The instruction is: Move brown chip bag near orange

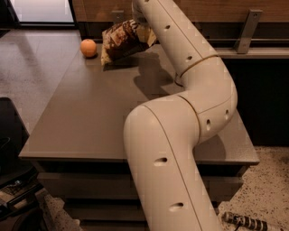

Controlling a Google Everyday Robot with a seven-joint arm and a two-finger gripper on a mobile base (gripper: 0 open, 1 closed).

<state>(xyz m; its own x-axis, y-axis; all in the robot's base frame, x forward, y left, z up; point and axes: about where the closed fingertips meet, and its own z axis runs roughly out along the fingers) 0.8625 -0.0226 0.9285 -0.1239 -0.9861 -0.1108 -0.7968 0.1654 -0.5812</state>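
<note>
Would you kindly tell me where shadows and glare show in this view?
Camera view: the arm casts a soft shadow on the table beside the brown chip bag; a darker one lies under the bag, where the gripper sits at the far edge; the orange is evenly lit; a bright pane glares top left.

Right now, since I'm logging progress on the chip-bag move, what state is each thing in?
brown chip bag: tilted, upper end raised at the gripper, lower corner down by the table, just right of the orange and not touching it.
orange: resting on the table near its far left corner.
gripper: at the bag's upper end, mostly hidden by the arm.
table: level, bearing the orange.
</note>
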